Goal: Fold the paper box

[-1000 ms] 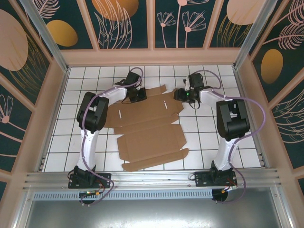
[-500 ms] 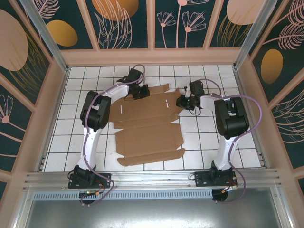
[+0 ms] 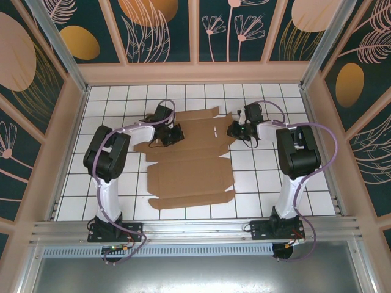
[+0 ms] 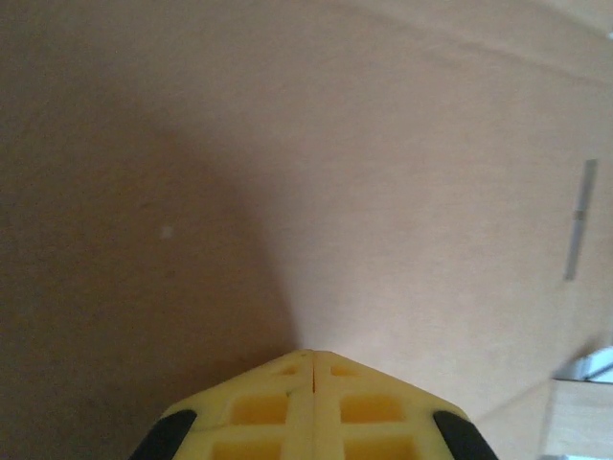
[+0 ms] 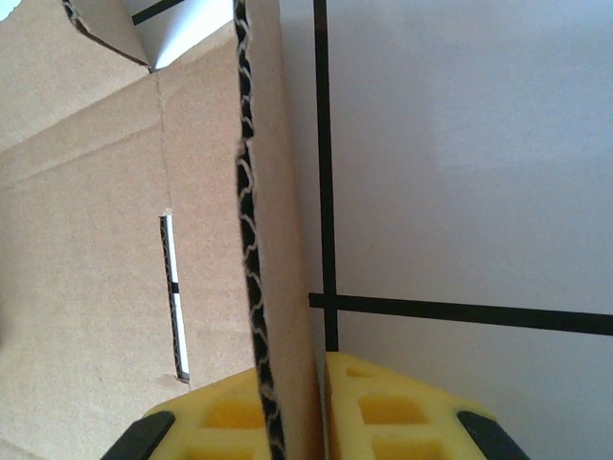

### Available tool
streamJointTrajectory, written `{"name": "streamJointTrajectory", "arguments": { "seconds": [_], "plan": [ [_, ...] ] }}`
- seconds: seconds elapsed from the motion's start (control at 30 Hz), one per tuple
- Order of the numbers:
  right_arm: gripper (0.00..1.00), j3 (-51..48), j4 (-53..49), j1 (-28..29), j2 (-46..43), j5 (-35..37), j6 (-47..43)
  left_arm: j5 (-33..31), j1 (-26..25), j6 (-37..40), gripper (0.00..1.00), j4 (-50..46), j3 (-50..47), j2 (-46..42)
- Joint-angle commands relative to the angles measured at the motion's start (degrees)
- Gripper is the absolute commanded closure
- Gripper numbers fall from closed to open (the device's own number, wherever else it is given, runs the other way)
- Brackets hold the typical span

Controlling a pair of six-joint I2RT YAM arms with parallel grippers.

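box: the paper box (image 3: 189, 165) lies mostly flat mid-table on the white tiled table (image 3: 269, 183), between my 2 arms. Its near panels and flaps are unfolded.
left jaws: left gripper (image 4: 313, 358) is fully closed with nothing between the fingers. The tips point down at the bare far-left panel. It looks like a hold-down press, but I can't confirm contact.
right jaws: right gripper (image 5: 318, 379) is pinched on the right flap (image 5: 278, 240). The corrugated edge runs between my fingers, and the flap stands about upright off the tile.
slot: the slot (image 5: 172, 287) sits in the panel just beside the raised flap. It is open, with no tab in it.
step: I judge I'm raising the right wall on its crease, early in the fold.
risk 1: the grip is only on the thin edge. If I swing too fast, the flap slips out and drops flat.
risk 2: if the left press is light, pulling the flap drags the whole sheet right instead of bending it.
risk 3: if I pull off the crease line, the board buckles mid-panel and leaves a false fold.
risk 4: too much squeeze crushes the corrugation, and the wall goes floppy.
risk 5: only 1 wall is up and nothing locks it, so it springs back on release.
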Motion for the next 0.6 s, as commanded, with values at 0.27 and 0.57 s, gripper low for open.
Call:
{"name": "streamJointTrajectory", "arguments": {
  "seconds": [0.27, 0.57],
  "plan": [
    [0.86, 7.3, -9.5, 5.4, -4.0, 6.1, -3.4, -2.1, 0.3, -1.3, 1.00, 2.0, -1.1, 2.2],
    [0.83, 13.5, -15.5, 13.0, -3.8, 10.4, -4.2, -1.7, 0.3, -1.7, 1.00, 2.5, -1.7, 2.0]
  ]
}}
